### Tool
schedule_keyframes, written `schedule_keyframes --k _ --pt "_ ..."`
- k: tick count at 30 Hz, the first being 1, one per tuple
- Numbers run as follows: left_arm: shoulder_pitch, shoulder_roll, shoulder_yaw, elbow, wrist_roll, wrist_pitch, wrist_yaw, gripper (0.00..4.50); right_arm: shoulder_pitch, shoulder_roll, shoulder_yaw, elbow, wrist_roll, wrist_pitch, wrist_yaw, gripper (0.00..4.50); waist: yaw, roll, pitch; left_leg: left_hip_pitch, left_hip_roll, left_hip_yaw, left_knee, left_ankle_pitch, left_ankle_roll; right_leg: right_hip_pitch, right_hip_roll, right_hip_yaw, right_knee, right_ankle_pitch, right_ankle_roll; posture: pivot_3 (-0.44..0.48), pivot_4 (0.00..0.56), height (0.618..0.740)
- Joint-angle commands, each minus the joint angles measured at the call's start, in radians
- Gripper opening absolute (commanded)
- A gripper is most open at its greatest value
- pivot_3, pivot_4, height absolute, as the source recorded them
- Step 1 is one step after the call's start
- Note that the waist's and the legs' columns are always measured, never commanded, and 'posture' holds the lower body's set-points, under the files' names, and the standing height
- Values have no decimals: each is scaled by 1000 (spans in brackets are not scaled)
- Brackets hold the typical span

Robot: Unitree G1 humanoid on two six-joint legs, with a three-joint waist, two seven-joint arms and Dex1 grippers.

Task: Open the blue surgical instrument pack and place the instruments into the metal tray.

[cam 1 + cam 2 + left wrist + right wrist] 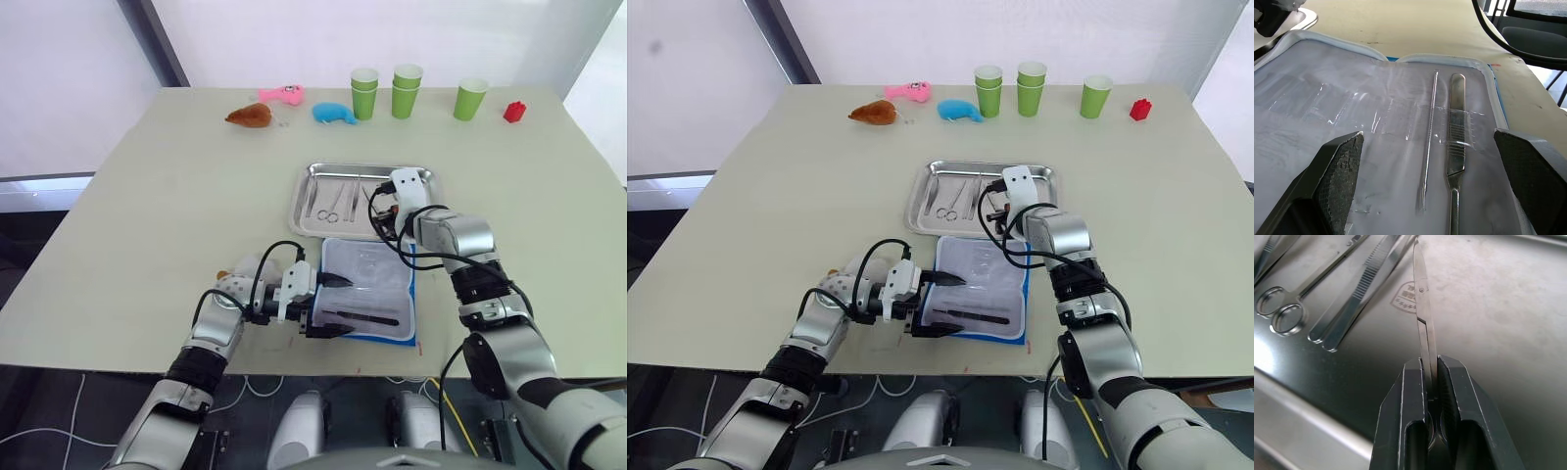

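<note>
The transfer step is under way, with the pack already opened.

The left gripper (328, 305) sits at the left edge of the blue surgical instrument pack (370, 291), fingers spread wide and empty over the pale lining. The pack lies open near the front edge of the bench (147, 215), just in front of the metal tray (309, 191). Two instruments remain on the lining: a thin probe (1429, 137) and, beside it, a flat-handled tool (1455, 132), both under clear film.

In the tray, scissors (1283, 308) and tweezers (1359, 289) lie side by side towards its left end.

The right gripper (1432, 396) hangs over the tray's right part, fingers clamped on a pair of closed scissors (1422, 318), blades pointing at the tray floor. Judged next: lower and release it, then fetch the remaining two.
</note>
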Motion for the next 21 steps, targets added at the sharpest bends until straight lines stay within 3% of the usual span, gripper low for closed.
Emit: schedule_keyframes --k 1,7,12,21 --pt "31 -6 -34 101 61 49 45 4500 -23 -12 -4 -64 14 10 19 2138 0 0 0 0 0 0 0 0 0 0 0 0 0 0 0 0 150 740" --pt "34 -3 -32 99 60 50 46 4500 2 -69 -22 -195 56 60 76 4470 0 0 0 0 0 -2 0 0 0 0 0 0 0 0 1 0 150 740" --pt "34 -2 -32 101 61 48 43 4500 68 -148 7 -355 106 66 187 4470 -1 1 0 0 0 -6 -1 0 0 0 0 -1 -1 -2 3 0 150 740" --pt "29 -1 -32 110 61 44 39 4500 362 -320 33 -635 214 -170 480 4470 -1 3 2 -1 0 -8 -1 0 0 0 0 -2 -3 -4 4 0 150 740"
